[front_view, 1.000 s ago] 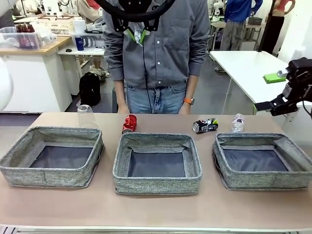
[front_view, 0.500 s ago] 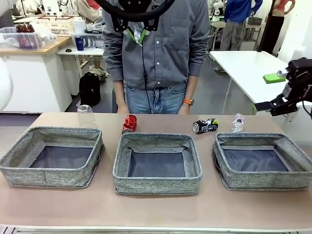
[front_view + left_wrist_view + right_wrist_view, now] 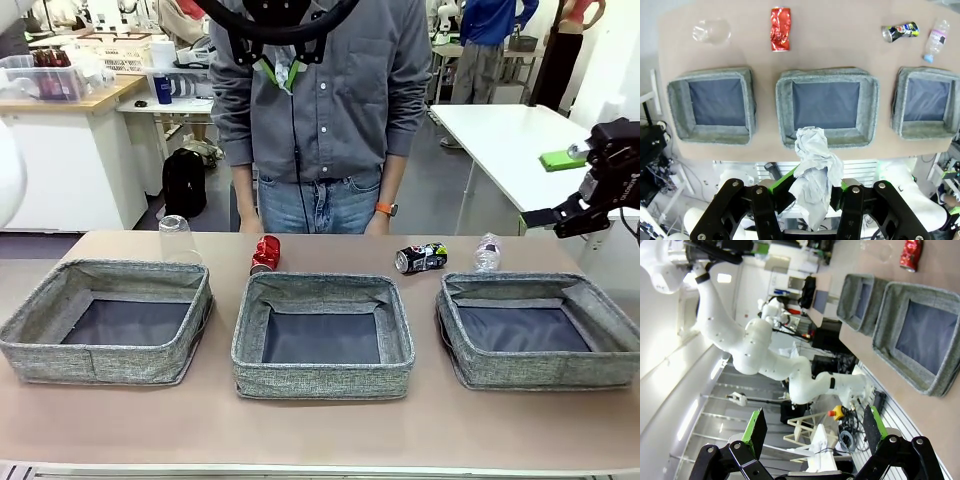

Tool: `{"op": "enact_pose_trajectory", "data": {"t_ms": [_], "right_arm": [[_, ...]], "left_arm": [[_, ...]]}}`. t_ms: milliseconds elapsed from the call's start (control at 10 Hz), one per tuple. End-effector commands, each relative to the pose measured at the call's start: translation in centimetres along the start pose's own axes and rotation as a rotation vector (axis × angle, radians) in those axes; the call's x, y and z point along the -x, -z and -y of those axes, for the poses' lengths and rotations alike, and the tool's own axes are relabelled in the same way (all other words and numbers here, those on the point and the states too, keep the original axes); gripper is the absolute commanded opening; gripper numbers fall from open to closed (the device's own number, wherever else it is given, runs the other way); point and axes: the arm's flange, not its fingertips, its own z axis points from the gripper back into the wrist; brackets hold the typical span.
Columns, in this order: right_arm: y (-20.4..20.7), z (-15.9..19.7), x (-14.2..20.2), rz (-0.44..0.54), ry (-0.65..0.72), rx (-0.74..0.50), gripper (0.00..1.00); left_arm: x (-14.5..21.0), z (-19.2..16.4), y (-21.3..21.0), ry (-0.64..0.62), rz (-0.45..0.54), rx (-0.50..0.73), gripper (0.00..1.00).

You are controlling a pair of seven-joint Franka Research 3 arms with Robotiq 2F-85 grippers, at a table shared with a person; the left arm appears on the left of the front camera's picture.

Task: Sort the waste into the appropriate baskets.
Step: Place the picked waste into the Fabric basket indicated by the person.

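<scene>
My left fingers (image 3: 810, 189) are closed on the crumpled white paper ball (image 3: 812, 170), held high over the bench (image 3: 320, 430); in my left wrist view the ball hangs in line with the near wall of the middle basket (image 3: 320, 380). My right fingers (image 3: 814, 432) stand wide apart with nothing between them, raised off to the right of the middle basket. The left basket (image 3: 100, 362) and the right basket (image 3: 540, 372) flank the middle basket in one row, each apart from it. The red drink can (image 3: 265, 253) lies just beyond the middle basket's far left corner; the clear plastic cup (image 3: 174, 238) stands farther left of that corner. The crushed dark printed can (image 3: 421, 258) lies near the middle basket's far right corner; the clear plastic bottle (image 3: 487, 252) lies just right of that can. A person (image 3: 320, 100) stands at the far side, behind the middle basket.
</scene>
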Motion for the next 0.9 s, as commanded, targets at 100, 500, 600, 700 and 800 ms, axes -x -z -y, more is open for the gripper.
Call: {"op": "enact_pose_trajectory", "data": {"t_ms": [100, 500, 600, 700, 800], "right_arm": [[0.11, -0.13, -0.34, 0.009, -0.03, -0.02, 1.0], [0.11, -0.13, -0.34, 0.009, -0.03, -0.02, 1.0], [0.11, -0.13, -0.34, 0.009, -0.03, -0.02, 1.0], [0.11, -0.13, -0.34, 0.009, -0.03, -0.02, 1.0], [0.11, -0.13, -0.34, 0.009, -0.03, -0.02, 1.0]], "left_arm": [[0.37, -0.09, -0.32, -0.003, 0.01, -0.014, 0.11], [0.37, -0.09, -0.32, -0.003, 0.01, -0.014, 0.11], [0.37, -0.09, -0.32, -0.003, 0.01, -0.014, 0.11], [0.37, -0.09, -0.32, -0.003, 0.01, -0.014, 0.11], [0.37, -0.09, -0.32, -0.003, 0.01, -0.014, 0.11]]}}
